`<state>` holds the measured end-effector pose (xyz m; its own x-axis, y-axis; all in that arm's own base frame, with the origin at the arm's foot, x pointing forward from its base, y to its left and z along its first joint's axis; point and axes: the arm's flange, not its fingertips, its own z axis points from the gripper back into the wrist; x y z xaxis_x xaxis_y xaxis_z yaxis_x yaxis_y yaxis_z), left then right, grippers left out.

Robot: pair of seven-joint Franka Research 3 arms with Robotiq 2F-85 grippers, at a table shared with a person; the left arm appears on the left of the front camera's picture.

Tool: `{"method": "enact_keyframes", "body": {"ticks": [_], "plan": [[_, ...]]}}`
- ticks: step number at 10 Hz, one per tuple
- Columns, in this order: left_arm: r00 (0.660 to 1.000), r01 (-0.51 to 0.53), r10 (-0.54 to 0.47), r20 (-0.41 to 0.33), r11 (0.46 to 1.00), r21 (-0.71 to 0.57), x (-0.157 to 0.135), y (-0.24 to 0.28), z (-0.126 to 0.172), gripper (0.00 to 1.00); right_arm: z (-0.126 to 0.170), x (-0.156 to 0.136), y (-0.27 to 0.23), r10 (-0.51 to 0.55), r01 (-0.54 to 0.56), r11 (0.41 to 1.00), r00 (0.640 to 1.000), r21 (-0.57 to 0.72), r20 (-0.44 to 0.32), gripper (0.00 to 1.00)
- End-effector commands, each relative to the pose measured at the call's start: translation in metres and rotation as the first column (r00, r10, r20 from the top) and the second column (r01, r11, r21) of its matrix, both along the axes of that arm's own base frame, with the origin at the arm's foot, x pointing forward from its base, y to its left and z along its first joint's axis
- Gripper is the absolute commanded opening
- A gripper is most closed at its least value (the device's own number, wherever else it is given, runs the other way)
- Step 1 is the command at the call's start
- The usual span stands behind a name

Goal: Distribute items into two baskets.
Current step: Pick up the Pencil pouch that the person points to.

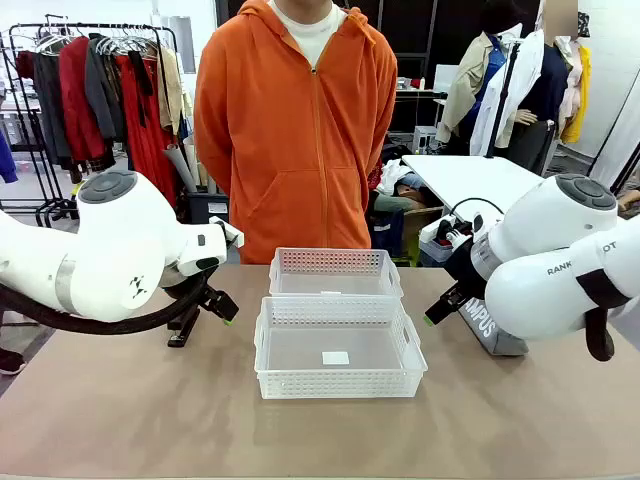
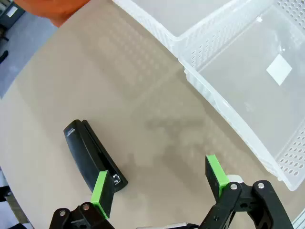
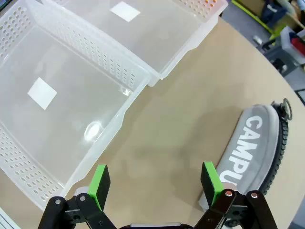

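two white lattice baskets sit mid tabletop (image 1: pixel 150 420), one behind the other and touching: the near basket (image 1: pixel 340 382) on the robot's side, the far basket (image 1: pixel 335 262) closer to the person (image 1: pixel 295 120) in the orange hoodie. each has a white label on its floor.

left hand (image 2: pixel 158 177) is wide open, gripping nothing, hanging over the tabletop off the near basket's left side. the small black stapler (image 2: pixel 90 155) lies flat on the tabletop, outside the baskets, its end tucked behind one green pad (image 2: pixel 101 187) in the wrist view. can't tell if they touch.

right hand (image 3: pixel 154 176) is wide open too, over bare tabletop between the near basket's corner and the grey pouch (image 3: pixel 255 143). the pouch lies on the tabletop right of the baskets, white "campus" lettering facing up, black strap along its outer edge.
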<state>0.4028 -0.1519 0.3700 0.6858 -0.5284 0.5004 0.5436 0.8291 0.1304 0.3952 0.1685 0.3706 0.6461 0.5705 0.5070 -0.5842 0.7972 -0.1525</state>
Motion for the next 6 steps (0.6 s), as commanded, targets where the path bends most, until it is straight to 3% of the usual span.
{"method": "enact_keyframes", "body": {"ticks": [1, 6], "plan": [[1.000, 0.000, 0.000, 0.000, 1.000, 0.000, 0.0000, 0.0000, 0.0002, 1.00, 0.0000, 0.0000, 0.0000, 0.000, 0.000, 1.000, 1.000, 0.000, 0.000, 1.00], [1.000, 0.000, 0.000, 0.000, 1.000, 0.000, 0.0000, 0.0000, 0.0002, 1.00, 0.0000, 0.0000, 0.0000, 0.000, 0.000, 1.000, 1.000, 0.000, 0.000, 1.00]]}}
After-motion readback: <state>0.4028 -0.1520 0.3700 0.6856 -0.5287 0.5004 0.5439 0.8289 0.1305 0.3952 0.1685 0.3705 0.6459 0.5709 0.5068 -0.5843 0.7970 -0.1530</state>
